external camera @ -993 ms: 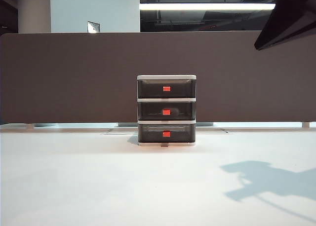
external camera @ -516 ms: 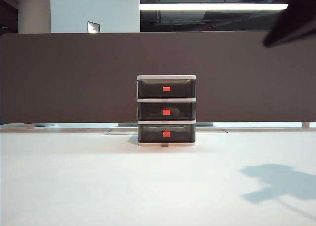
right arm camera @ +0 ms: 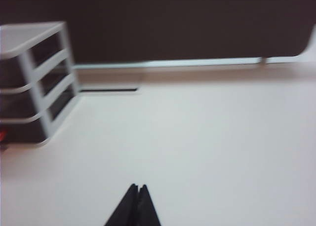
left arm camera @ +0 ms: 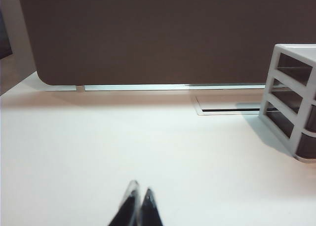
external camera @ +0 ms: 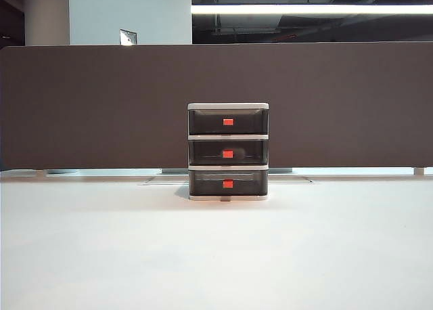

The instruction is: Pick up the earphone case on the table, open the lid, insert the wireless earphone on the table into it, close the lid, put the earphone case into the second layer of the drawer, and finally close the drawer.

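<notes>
The left tool (left arm camera: 138, 206) is showing only in the left wrist view, its two dark, glossy, tapering fingertips pressed together over the bare white desk (left arm camera: 123, 147) and gripping nothing. The right tool (right arm camera: 137, 204) is appearing only in the right wrist view, its black pointed tips likewise pressed tight against each other, empty, above the same smooth matte surface. That picture is looking blurred.

Out from the tools, the drawer (external camera: 228, 152) is standing upright near the desk's far edge, well apart from both. The wrist views are catching it from opposite sides, showing its white frame with rounded corners and open side windows. The exterior view is showing neither tool but is giving the front: three stacked smoky translucent trays, each carrying a small red rectangular tab. The second layer of the drawer (external camera: 228, 153) is sitting flush with the trays above and below it, shut. Through its dark plastic I cannot tell what is lying inside, and the earphone case is showing in no view.

Behind the unit a flat brown-grey partition (external camera: 101, 107) is spanning the desk's width, and a narrow rectangular slot (left arm camera: 229, 105) is lying in the desk surface at its foot. A bright ceiling light strip (external camera: 311, 9) is glowing above. No writing is legible anywhere.
</notes>
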{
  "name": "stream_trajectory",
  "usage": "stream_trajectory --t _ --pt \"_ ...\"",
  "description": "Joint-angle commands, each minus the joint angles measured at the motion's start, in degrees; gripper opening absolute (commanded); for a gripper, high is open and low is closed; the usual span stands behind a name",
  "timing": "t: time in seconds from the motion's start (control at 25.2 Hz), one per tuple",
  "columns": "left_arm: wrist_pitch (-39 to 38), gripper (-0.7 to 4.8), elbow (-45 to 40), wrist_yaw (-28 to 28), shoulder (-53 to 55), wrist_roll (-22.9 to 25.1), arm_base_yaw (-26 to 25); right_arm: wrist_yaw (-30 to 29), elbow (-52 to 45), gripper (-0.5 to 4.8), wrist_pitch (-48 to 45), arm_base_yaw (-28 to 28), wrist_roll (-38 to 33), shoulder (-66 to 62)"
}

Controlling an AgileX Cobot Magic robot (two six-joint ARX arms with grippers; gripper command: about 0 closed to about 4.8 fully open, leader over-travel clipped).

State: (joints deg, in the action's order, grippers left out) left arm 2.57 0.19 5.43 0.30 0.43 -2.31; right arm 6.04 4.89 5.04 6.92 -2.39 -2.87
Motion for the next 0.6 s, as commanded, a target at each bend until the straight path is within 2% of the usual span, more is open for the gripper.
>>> stream_trajectory --t 0.04,0.32,0.6 --pt "0.5 -0.06 0.0 0.2 0.0 0.2 -0.1 0.1 -1.7 -0.03 -1.6 -4.4 0.1 3.0" --pt "0.5 -0.06 0.0 0.2 0.0 0.2 -0.1 -1.8 -4.8 -0.03 -5.3 -9.5 0.1 2.9" --pt "0.5 -0.06 0.0 0.2 0.0 0.2 -0.1 -3.2 -4.8 -0.03 -6.8 -8.9 0.1 2.9"
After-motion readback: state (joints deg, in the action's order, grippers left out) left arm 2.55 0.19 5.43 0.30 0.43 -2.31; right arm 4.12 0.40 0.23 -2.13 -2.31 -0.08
